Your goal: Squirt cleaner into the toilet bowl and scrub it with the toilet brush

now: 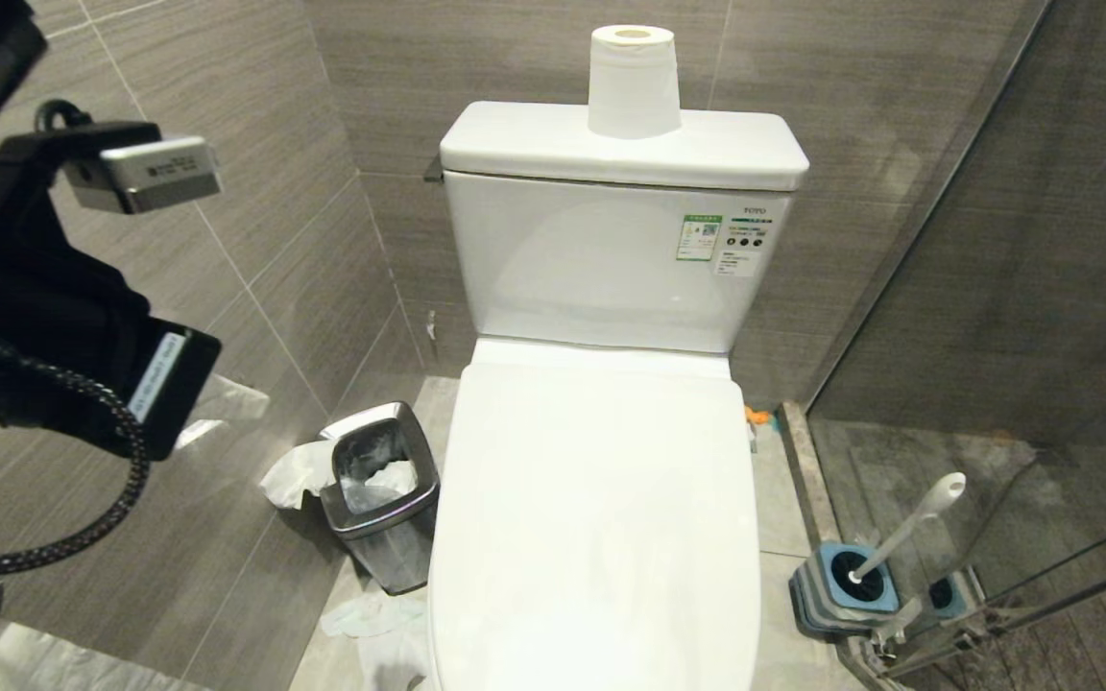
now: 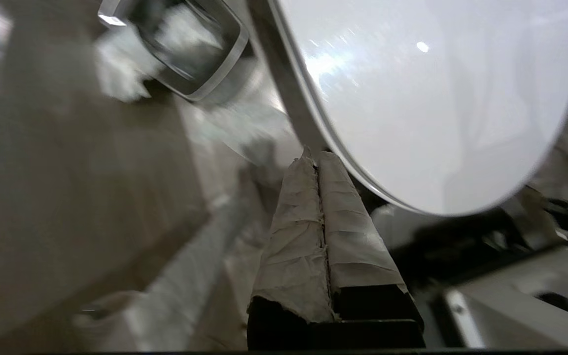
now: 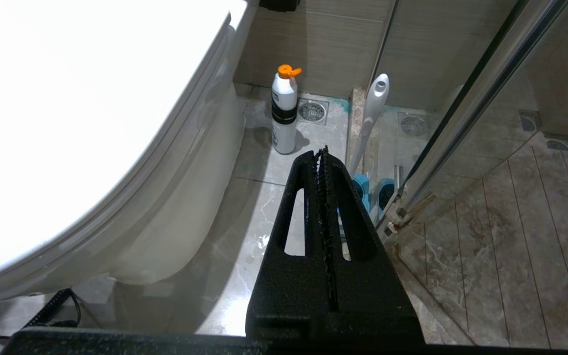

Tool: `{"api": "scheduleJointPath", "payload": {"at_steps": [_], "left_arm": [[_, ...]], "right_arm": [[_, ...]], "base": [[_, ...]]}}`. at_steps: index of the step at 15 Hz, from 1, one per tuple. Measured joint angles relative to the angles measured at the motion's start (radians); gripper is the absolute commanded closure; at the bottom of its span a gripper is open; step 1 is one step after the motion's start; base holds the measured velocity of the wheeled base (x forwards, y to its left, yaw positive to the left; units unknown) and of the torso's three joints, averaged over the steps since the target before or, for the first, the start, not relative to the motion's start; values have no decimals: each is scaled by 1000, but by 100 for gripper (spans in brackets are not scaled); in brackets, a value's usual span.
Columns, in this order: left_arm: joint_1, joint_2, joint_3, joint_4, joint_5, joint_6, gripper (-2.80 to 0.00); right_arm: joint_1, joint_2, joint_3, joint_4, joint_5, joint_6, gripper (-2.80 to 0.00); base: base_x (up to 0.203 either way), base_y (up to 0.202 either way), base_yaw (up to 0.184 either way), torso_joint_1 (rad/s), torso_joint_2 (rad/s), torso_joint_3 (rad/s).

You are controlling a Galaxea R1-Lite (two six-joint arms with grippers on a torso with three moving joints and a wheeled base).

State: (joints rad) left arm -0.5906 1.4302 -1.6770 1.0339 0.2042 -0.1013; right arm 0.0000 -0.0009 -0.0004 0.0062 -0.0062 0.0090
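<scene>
The white toilet bowl (image 1: 601, 499) has its lid down, so the basin is hidden. My left arm (image 1: 54, 317) is raised at the left of the toilet. Its gripper (image 2: 316, 158), with tape-wrapped fingers, is shut on nothing and points at the lid's rim (image 2: 363, 182). A white cleaner bottle (image 3: 284, 113) with an orange cap stands on the floor to the right of the toilet. The toilet brush (image 1: 908, 528) leans in its blue-and-grey holder (image 1: 846, 585); its white handle (image 3: 372, 113) rises just beyond my shut, empty right gripper (image 3: 322, 153), low by the bowl's side (image 3: 180, 207).
A square steel waste bin (image 1: 380, 489) with crumpled paper stands left of the toilet, and tissues (image 1: 299, 470) lie on the floor around it. A toilet paper roll (image 1: 632, 82) sits on the tank. A glass shower partition (image 1: 995, 384) closes the right side. A floor drain (image 3: 312, 111) lies behind the bottle.
</scene>
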Motion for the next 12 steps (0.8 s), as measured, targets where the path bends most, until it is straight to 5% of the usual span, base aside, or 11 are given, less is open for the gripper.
{"api": "scheduleJointPath", "payload": {"at_steps": [4,12], "left_arm": [[-5,-54,-112,-52,156,57,0],[12,-253,-180,-61,157,116,0]], "right_arm": [[0,0,0,0,0,0,0],[0,0,0,0,0,0,0]], "base": [[0,0,0,0,0,0],[0,0,0,0,0,0]]}}
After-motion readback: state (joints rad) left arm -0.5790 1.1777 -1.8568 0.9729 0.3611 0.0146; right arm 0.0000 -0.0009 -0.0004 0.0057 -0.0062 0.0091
